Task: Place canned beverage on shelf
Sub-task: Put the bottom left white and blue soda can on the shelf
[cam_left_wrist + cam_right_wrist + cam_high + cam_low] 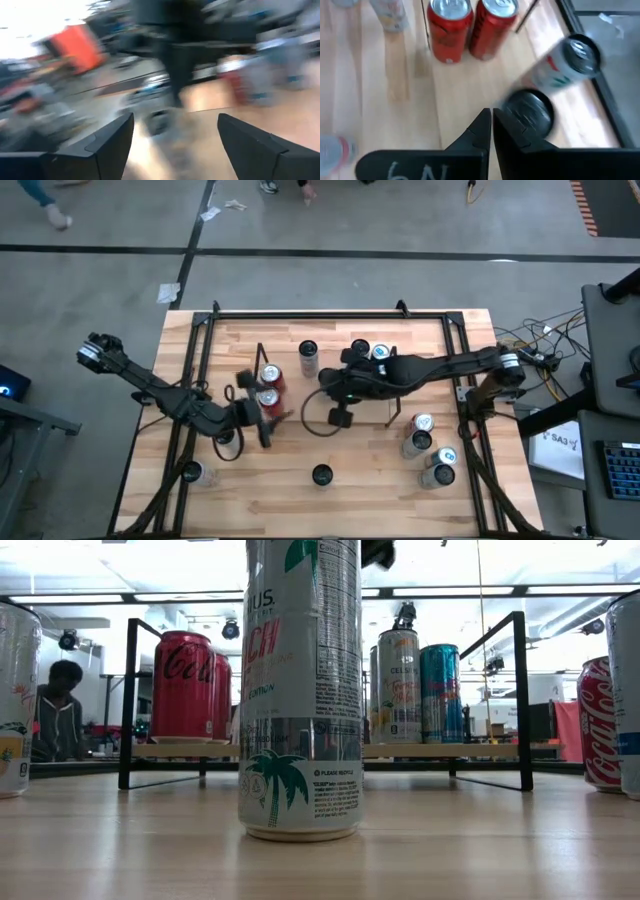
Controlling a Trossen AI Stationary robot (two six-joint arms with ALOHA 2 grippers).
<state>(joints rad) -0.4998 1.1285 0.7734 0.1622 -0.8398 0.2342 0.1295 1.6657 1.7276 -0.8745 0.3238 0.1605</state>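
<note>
Low view, tall can point(300, 690) upright, shelf point(325, 751) behind

two cans point(269, 383) on the shelf's point(300, 751) left end, more cans point(368, 352) at its right, lone can point(321, 475) in front

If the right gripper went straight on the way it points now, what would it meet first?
Probably the dark-topped can just ahead of the shut right gripper, slightly to one side in the right wrist view. Beyond it, the two red cans on the shelf. Depth is unclear, so it might slip past.
</note>
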